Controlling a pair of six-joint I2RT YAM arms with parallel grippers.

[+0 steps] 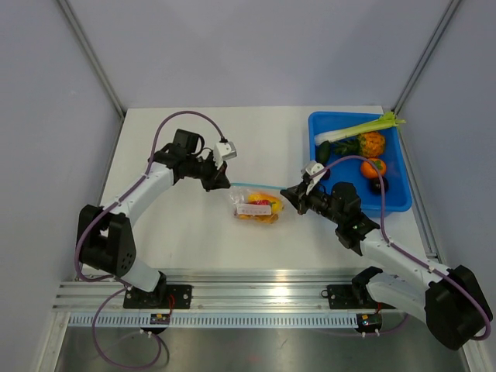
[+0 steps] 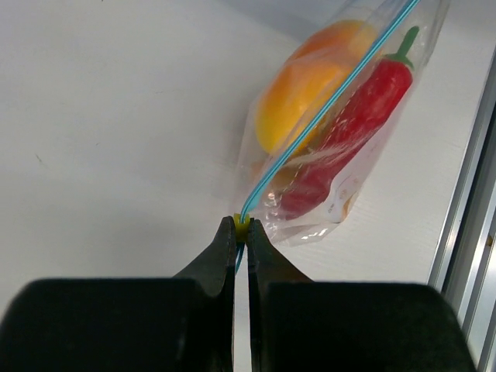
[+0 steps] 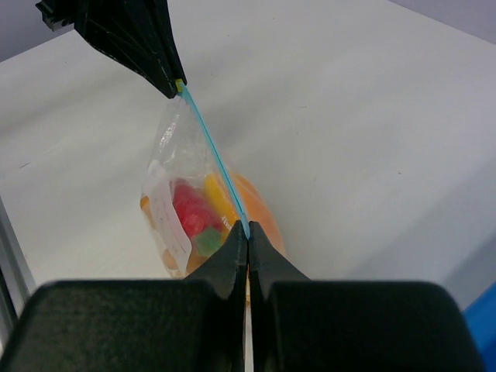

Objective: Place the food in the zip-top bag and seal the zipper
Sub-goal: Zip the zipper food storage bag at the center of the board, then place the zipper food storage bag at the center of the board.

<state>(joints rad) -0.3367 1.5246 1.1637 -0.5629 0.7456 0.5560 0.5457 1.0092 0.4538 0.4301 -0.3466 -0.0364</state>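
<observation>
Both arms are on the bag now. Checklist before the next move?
1. Left fingers shut on one zipper end: ok.
2. Right fingers shut on the other end: ok.
3. Zipper straight and taut between them: ok.
4. Food inside the bag: ok, red chili and orange piece show behind the plastic.
5. Zipper sealed along its whole length: cannot tell.
6. Bag apart from the blue tray: ok.
</observation>
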